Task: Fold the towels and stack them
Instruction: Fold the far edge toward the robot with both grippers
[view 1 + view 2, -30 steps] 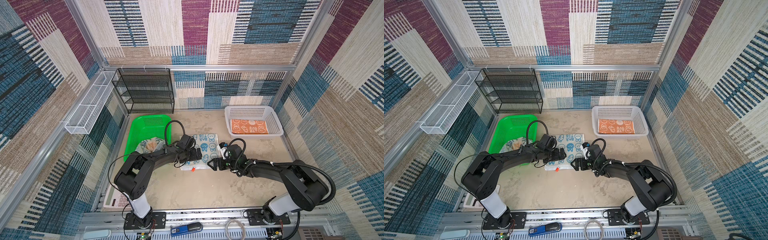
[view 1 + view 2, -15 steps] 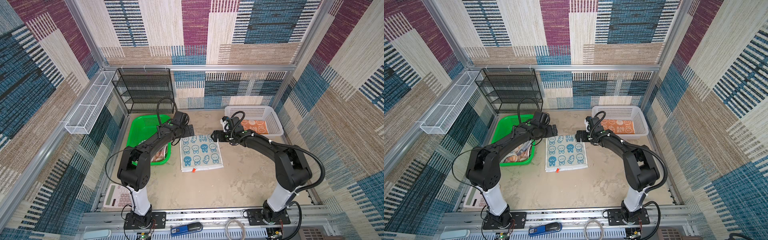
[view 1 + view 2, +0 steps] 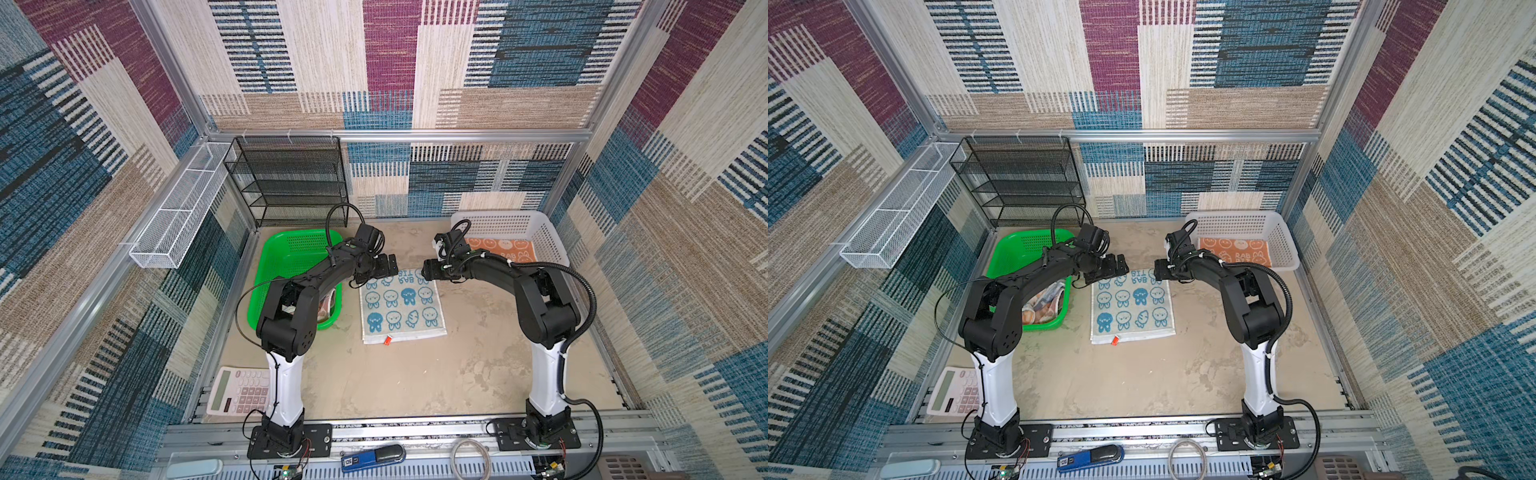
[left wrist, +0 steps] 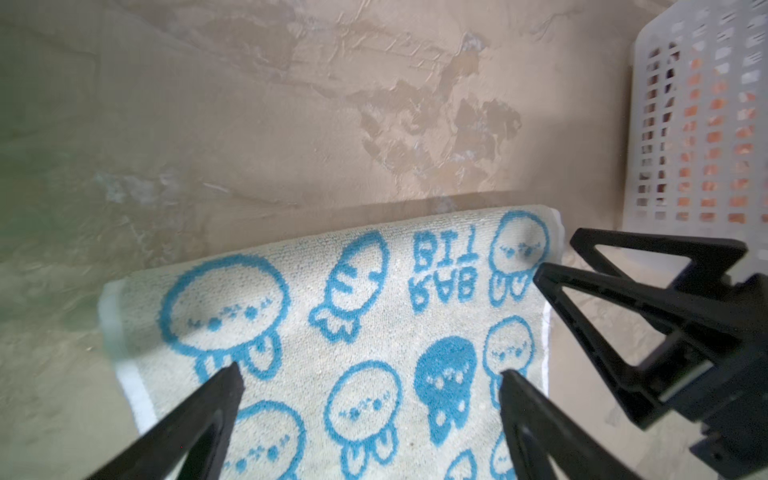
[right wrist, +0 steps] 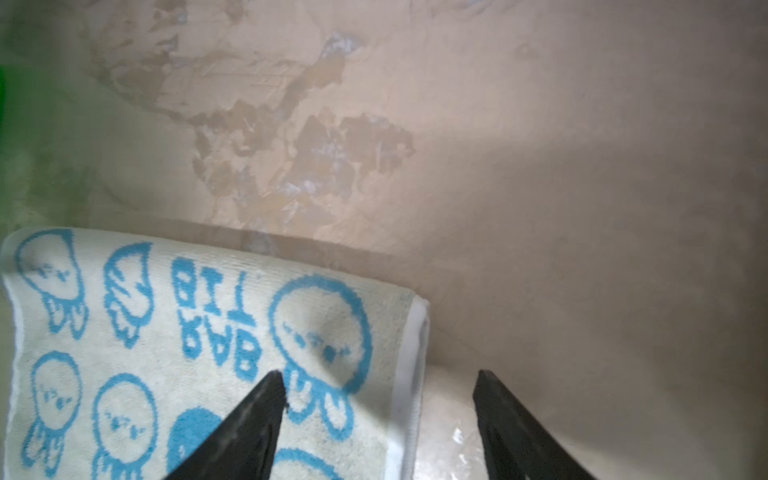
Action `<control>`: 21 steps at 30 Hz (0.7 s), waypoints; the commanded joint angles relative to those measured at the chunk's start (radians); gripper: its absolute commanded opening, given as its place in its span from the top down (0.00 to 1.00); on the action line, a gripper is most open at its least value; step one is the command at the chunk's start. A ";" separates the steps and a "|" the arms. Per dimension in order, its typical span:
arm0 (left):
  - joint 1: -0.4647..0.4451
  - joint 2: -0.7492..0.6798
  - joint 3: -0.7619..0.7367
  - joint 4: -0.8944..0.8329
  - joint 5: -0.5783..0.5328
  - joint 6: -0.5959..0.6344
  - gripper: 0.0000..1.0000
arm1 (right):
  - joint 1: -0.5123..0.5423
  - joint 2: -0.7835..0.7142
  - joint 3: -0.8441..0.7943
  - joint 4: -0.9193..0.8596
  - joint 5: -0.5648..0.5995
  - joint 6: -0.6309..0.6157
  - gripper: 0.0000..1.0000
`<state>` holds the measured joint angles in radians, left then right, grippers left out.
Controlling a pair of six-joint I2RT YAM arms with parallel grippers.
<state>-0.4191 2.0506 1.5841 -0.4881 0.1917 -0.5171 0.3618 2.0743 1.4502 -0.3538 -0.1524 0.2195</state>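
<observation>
The blue-printed towel (image 3: 402, 305) is lying flat mid-table, its far edge running left to right.

It is sitting between the green basket (image 3: 266, 266) and the white basket (image 3: 552, 249), which is holding the orange towel (image 3: 503, 250). The left gripper (image 4: 370, 372) is hanging wide open over the far-left corner, gripping nothing. The right gripper (image 5: 379, 374) is straddling the far-right corner with its jaws apart, not yet pinching, so each arm is nearest its own corner.
</observation>
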 commanded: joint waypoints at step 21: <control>0.019 0.094 0.037 -0.063 0.013 0.057 0.01 | -0.004 0.081 0.056 0.050 -0.011 -0.044 0.63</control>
<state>-0.4030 2.1399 1.6180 -0.5297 0.2131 -0.4870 0.3580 2.1483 1.4990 -0.3099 -0.1501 0.1822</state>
